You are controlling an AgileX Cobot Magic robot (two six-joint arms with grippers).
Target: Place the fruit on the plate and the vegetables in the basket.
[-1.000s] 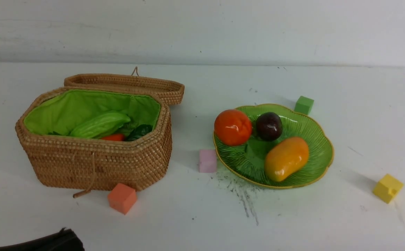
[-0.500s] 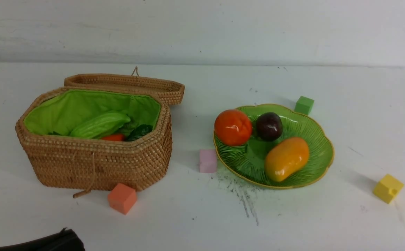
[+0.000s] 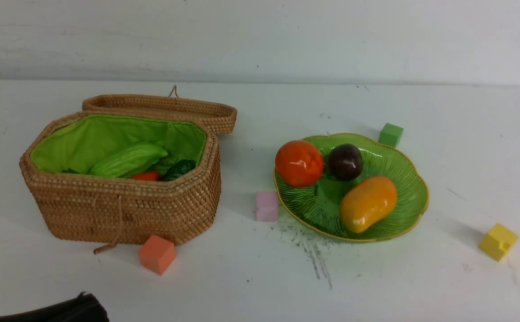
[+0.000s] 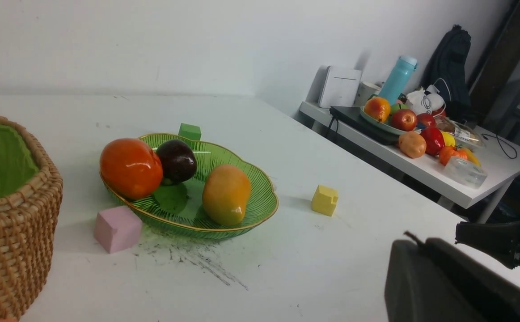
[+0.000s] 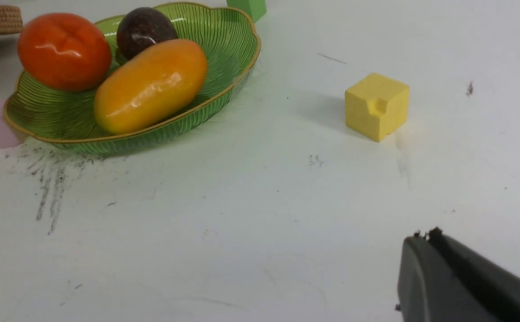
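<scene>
The wicker basket (image 3: 125,210) stands open at the left with its lid (image 3: 161,107) lying behind it. Inside lie the light green bitter gourd (image 3: 128,161) and the carrot (image 3: 145,176) with its dark leaves (image 3: 178,169). The radish is hidden. The green plate (image 3: 409,185) holds the persimmon (image 3: 298,163), the mangosteen (image 3: 345,161) and the mango (image 3: 368,203). My left gripper (image 4: 414,242) is shut and empty, raised over the front left of the table (image 3: 78,306). My right gripper (image 5: 423,236) is shut and empty over bare table, near the yellow cube (image 5: 377,106).
Small cubes lie about: orange (image 3: 156,254) in front of the basket, pink (image 3: 266,206) touching the plate's left rim, green (image 3: 390,134) behind the plate, yellow (image 3: 497,241) at the right. A side table (image 4: 461,197) with other fruit stands beyond the right edge.
</scene>
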